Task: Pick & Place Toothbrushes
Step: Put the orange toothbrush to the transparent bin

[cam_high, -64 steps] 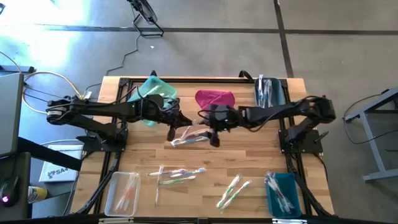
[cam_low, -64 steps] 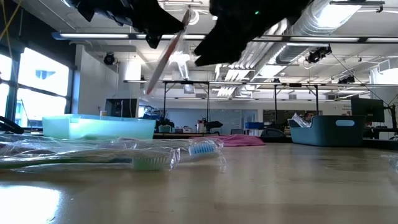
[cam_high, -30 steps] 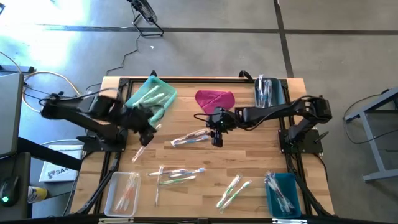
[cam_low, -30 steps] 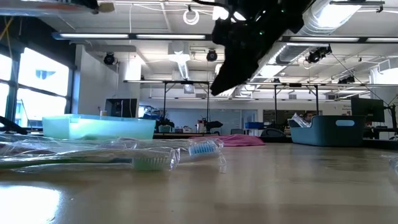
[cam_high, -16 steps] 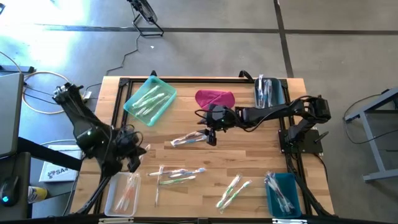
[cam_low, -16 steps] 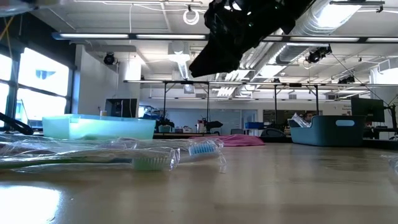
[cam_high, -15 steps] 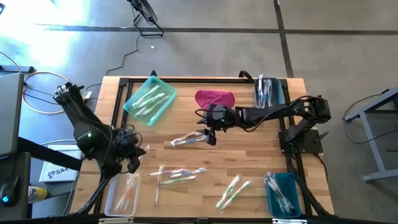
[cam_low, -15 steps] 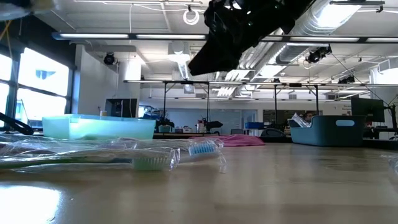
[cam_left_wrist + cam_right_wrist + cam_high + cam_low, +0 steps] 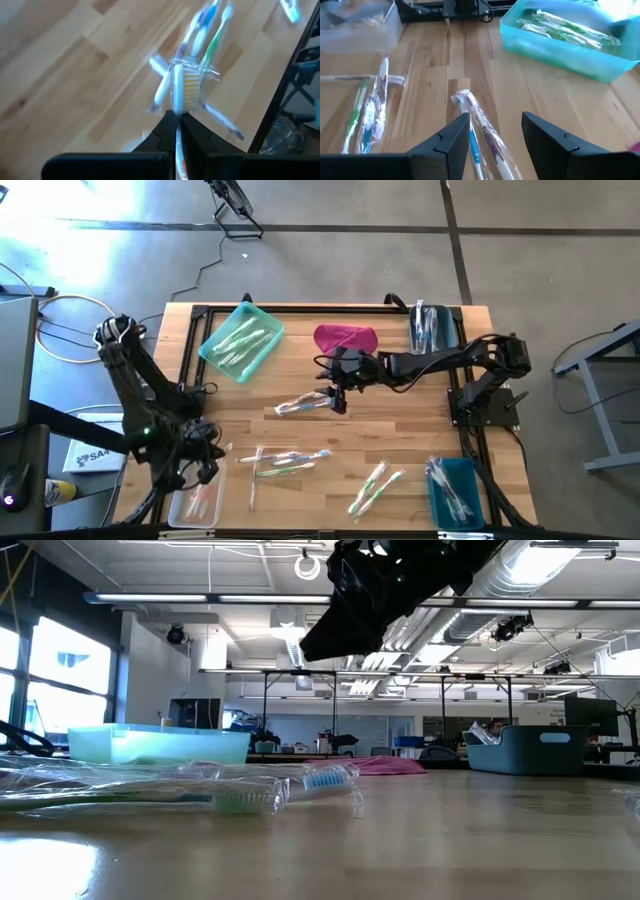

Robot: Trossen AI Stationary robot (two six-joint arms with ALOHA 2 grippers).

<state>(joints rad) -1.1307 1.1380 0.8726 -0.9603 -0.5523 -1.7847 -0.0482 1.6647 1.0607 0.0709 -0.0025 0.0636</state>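
Wrapped toothbrushes lie on the wooden table in loose groups: a pair [image 9: 305, 402] at the middle, a group [image 9: 285, 460] near the front and another [image 9: 375, 485] at the front right. My left gripper [image 9: 208, 463] hangs over the clear tray [image 9: 178, 498] at the near left, shut on one toothbrush [image 9: 181, 87] with pale yellow bristles. My right gripper [image 9: 495, 132] stands open above the middle pair [image 9: 480, 125], one finger on either side and touching nothing. In the low view only my right arm [image 9: 385, 585] shows, at the top. My left gripper pinches the wrapped toothbrush between its two fingers just behind the head [image 9: 175, 116]. The brush lies along the fingers, its head sticking out past their ends. The fingers slant downward. The brush is lifted clear of the table.
A teal tray [image 9: 240, 340] with green brushes stands at the far left, a magenta cloth [image 9: 345, 338] at the far middle. A dark blue bin [image 9: 432, 328] stands at the far right and a blue bin [image 9: 455, 490] with brushes at the near right.
My left gripper has swung from beside the teal tray toward the table's near left corner and down, turning as it went, with the toothbrush still between its shut fingers. It now hangs over the clear tray. My right gripper has tipped a little nearer level over the middle pair.
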